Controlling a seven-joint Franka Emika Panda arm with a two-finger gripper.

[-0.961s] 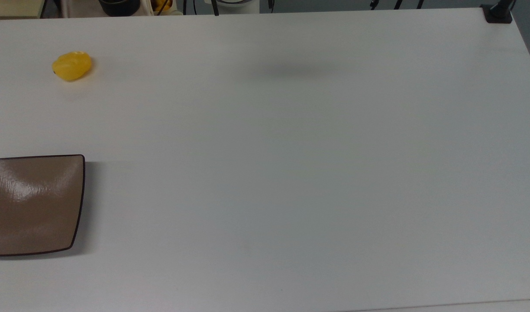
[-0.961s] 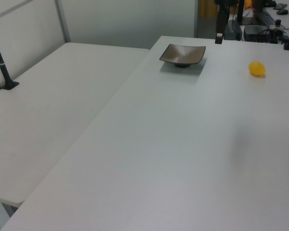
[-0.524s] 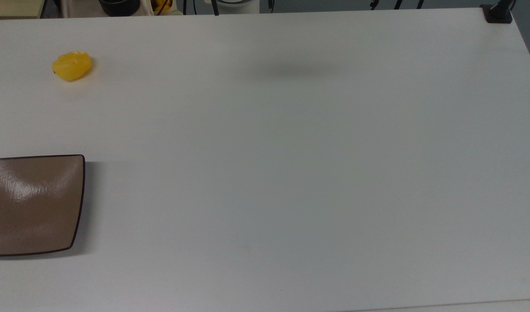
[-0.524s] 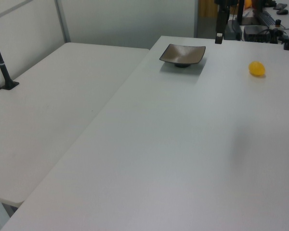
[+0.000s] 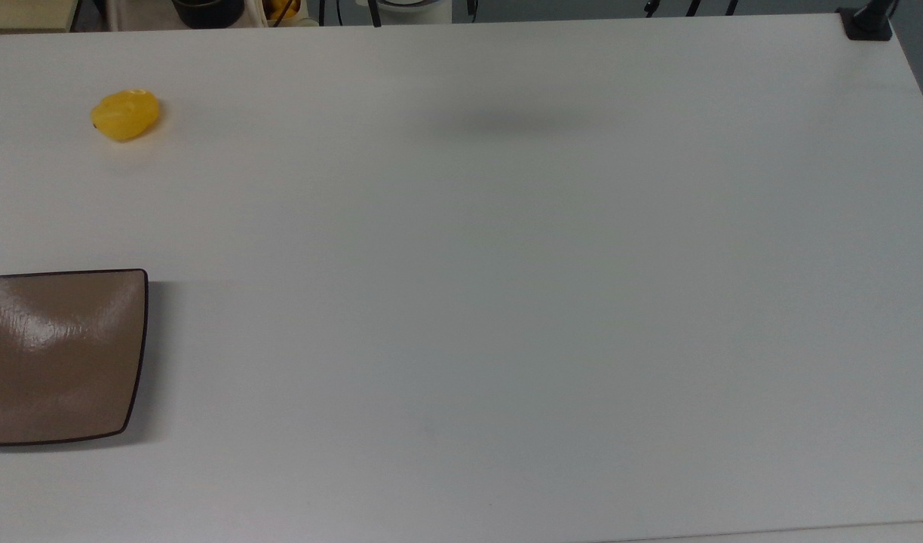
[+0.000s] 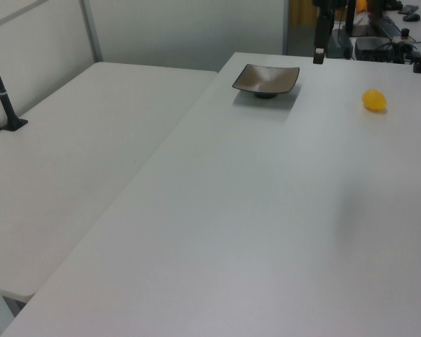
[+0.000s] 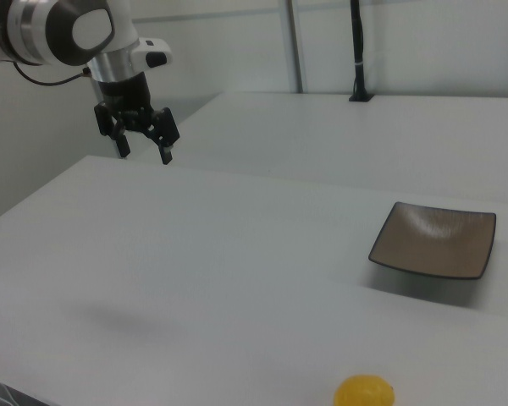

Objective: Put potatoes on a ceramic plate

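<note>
Yellow and smooth, the potato (image 5: pixel 125 115) is lying on the white table (image 5: pixel 507 302) near the top view's upper left corner, with a tiny dark spot at its left end. The glossy tan-brown ceramic plate (image 5: pixel 58 354) is sitting well apart from it, at the top view's left edge, bare inside and partly cut off by the frame. In the left view the potato (image 6: pixel 374 100) is resting to the right of the plate (image 6: pixel 266 79). In the right view the gripper (image 7: pixel 144 149) is hanging above the table's far left side, well apart from both, its black fingers (image 7: pixel 164 150) spread wide and gripping nothing.
</note>
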